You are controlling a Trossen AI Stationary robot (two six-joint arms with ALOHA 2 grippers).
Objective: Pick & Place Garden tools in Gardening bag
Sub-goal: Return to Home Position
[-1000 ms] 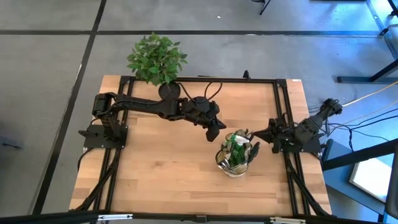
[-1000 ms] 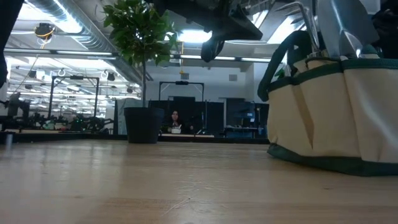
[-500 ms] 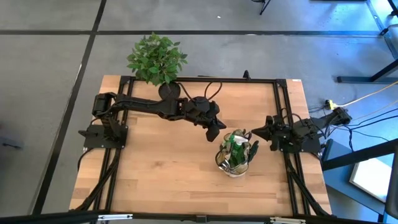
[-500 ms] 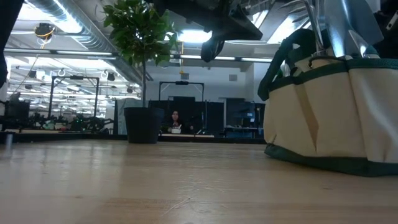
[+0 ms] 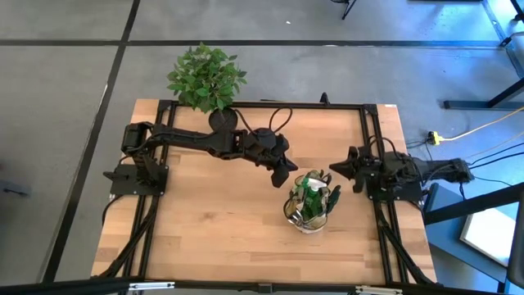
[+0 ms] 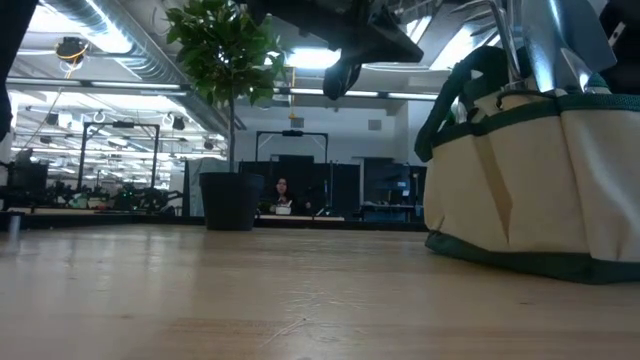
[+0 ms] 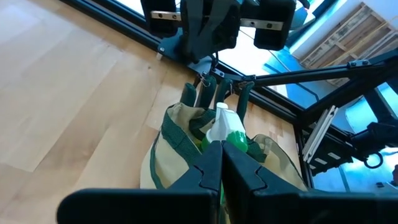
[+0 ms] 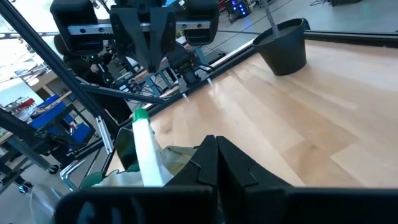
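The olive and tan gardening bag [image 5: 309,206] stands on its base on the table right of centre, also in the low view [image 6: 530,190]. Garden tools stick up out of it: a green spray bottle with a white trigger [image 7: 224,124] and dark handles [image 7: 202,93]. My left gripper [image 5: 281,174] hangs shut and empty above the table just beside the bag's far-left side; its own view shows the shut fingers [image 7: 222,167] over the bag. My right gripper [image 5: 336,168] is shut and empty, level, near the table's right edge, pointing toward the bag [image 8: 134,177].
A leafy plant in a black pot [image 5: 206,78] stands at the table's far edge, left of centre [image 6: 228,200]. A black frame [image 5: 262,104] runs around the tabletop. Bare wood [image 5: 213,221] lies left of and in front of the bag. A person sits far off in the room [image 6: 281,190].
My right arm has swung about its base: its rear end has gone toward the table's near side, and its shut gripper, which pointed slanting left and near, now points straight toward the table's left edge. The left arm has kept still and the bag has shifted slightly.
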